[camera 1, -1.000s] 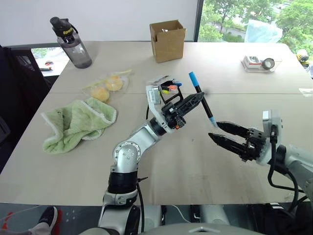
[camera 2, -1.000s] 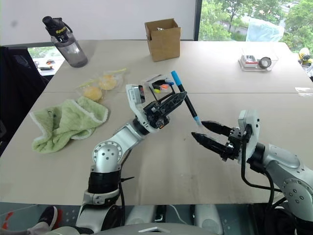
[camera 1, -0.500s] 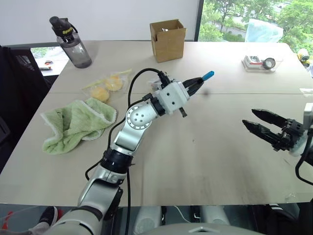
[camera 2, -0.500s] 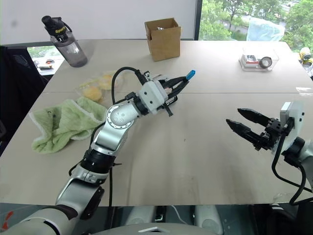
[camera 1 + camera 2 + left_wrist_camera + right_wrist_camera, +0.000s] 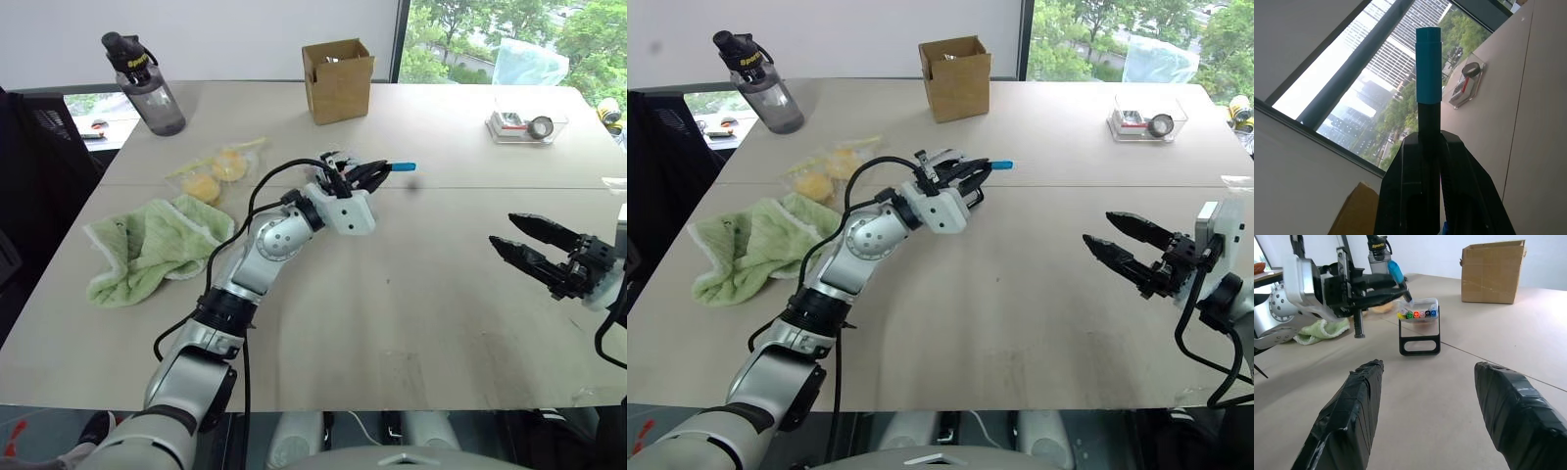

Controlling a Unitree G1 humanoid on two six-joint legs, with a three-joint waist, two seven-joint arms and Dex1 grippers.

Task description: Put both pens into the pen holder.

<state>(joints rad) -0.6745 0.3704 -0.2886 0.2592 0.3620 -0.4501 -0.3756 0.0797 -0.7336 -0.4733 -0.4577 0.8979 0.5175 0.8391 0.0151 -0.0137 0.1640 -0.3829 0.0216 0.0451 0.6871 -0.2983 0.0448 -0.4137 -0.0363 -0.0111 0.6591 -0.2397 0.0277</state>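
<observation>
The left gripper [image 5: 375, 172], clenched on the blue-ended pen [image 5: 400, 167], has swung over the pen holder [image 5: 1419, 328]; next, tip it downward; right gripper [image 5: 534, 248] released.

Bare table [image 5: 431, 294] lies open between my right gripper [image 5: 522, 240] and the pen holder [image 5: 1419, 325]. My left gripper [image 5: 364, 174], clamping a blue-ended pen [image 5: 400, 167], hangs just over the holder, crowding its top.

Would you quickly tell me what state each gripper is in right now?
Left gripper: shut on the blue-ended pen.
Right gripper: open, holding nothing.
</observation>
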